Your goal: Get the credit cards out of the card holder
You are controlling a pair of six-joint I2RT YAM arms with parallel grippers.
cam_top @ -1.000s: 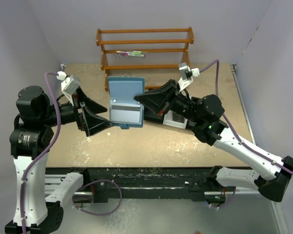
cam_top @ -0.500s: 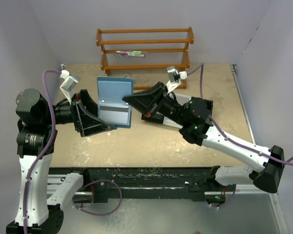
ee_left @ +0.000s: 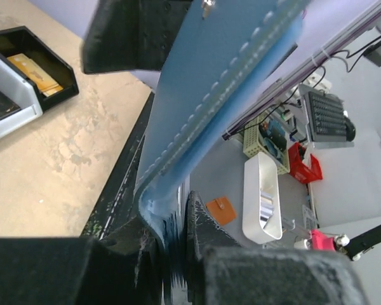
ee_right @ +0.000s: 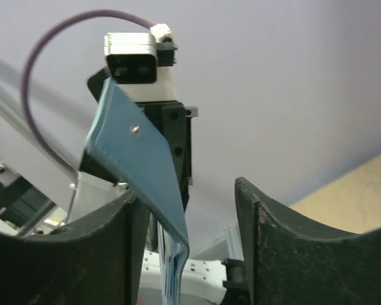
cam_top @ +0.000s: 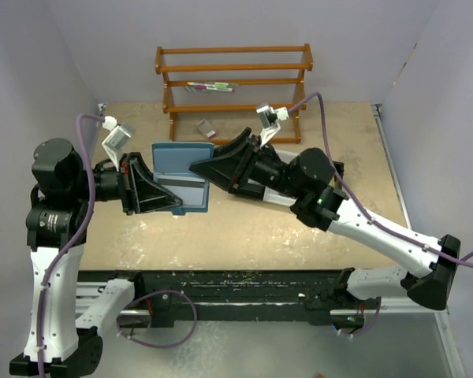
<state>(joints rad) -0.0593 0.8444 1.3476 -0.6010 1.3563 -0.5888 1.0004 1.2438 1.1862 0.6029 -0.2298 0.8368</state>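
The teal-blue card holder (cam_top: 181, 161) hangs open and upright above the table between both arms. A pale credit card (cam_top: 179, 181) with a dark stripe shows in its inner pocket. My left gripper (cam_top: 176, 206) is shut on the holder's lower edge; in the left wrist view the blue leather (ee_left: 222, 82) runs up from the pinch of that gripper (ee_left: 176, 213). My right gripper (cam_top: 199, 168) stands open at the holder's right side. In the right wrist view the holder (ee_right: 140, 165) leans against the left finger of this gripper (ee_right: 193, 203), with a gap to the right finger.
A wooden rack (cam_top: 235, 79) stands at the back with a pen-like item on a shelf. A small object (cam_top: 206, 126) lies on the table before it. A black tray (ee_left: 25, 70) with an orange-brown item sits on the table under the right arm.
The right arm carried the card holder leftward. The left gripper closed on the holder's lower edge. The right gripper opened and let go of it.
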